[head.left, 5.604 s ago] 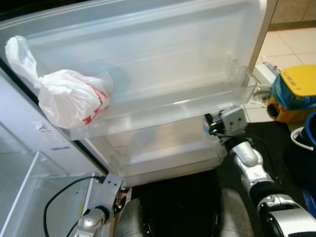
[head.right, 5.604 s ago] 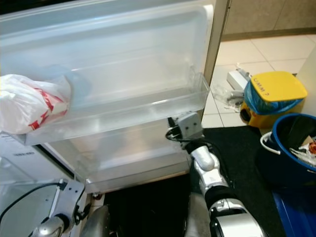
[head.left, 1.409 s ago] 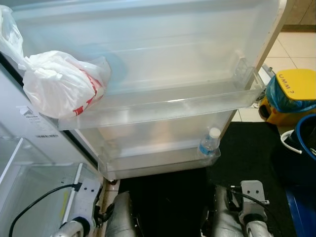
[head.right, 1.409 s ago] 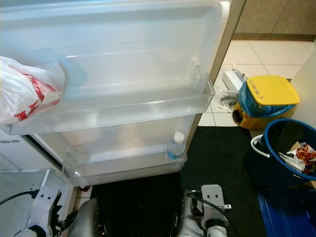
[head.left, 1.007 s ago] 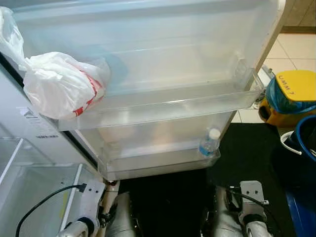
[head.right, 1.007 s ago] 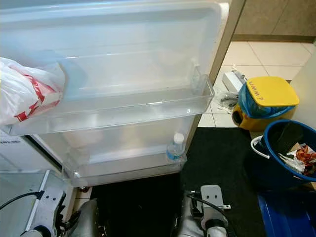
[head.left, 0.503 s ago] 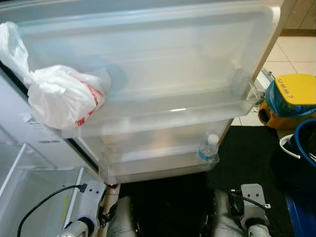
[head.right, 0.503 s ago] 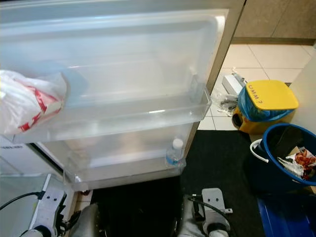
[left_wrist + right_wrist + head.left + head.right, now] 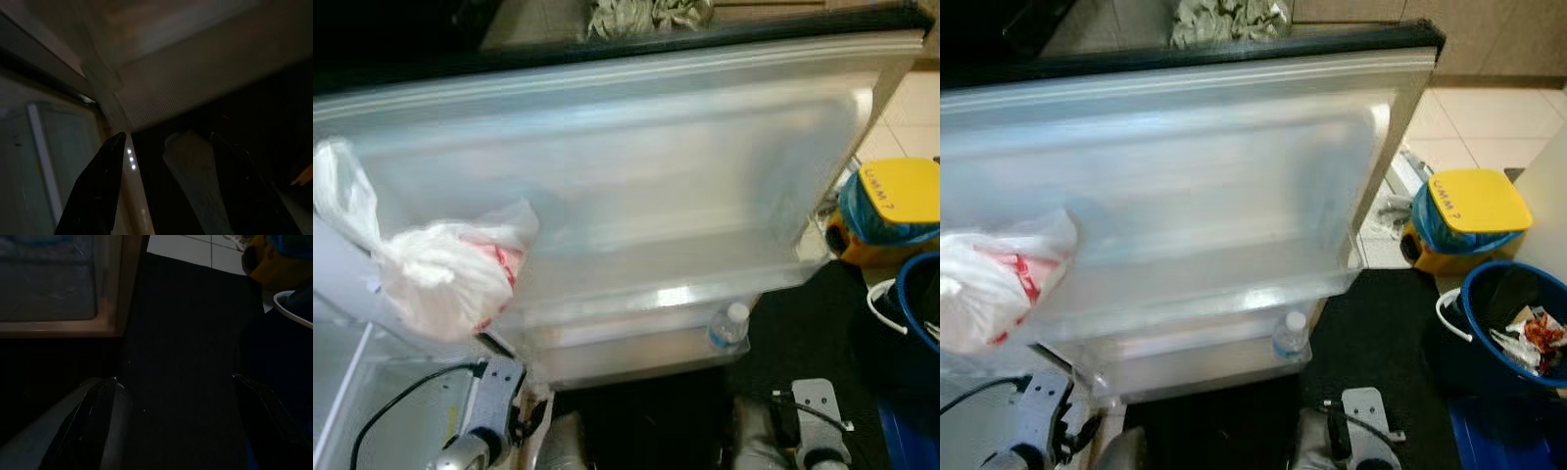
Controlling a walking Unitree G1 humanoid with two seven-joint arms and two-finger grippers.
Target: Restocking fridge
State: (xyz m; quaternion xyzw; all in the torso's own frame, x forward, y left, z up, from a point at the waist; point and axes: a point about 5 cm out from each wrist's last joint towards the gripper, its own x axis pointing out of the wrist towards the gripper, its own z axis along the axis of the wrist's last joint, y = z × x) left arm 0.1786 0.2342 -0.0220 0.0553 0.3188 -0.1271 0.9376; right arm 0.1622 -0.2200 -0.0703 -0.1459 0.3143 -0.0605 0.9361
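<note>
The yellow lid (image 9: 1476, 201) of the bin has small dark letters on it, too blurry to read for sure. The white bag (image 9: 450, 274) has red print, too crumpled to read. No other words can be read.

Black mat (image 9: 1381, 323) on pale tiled floor (image 9: 1449, 122).

Both eye views look steeply down, close on the open fridge door (image 9: 636, 196); the right wrist view looks along its fingers at the dark mat (image 9: 186, 357), the left one at the fridge and its open door.
</note>
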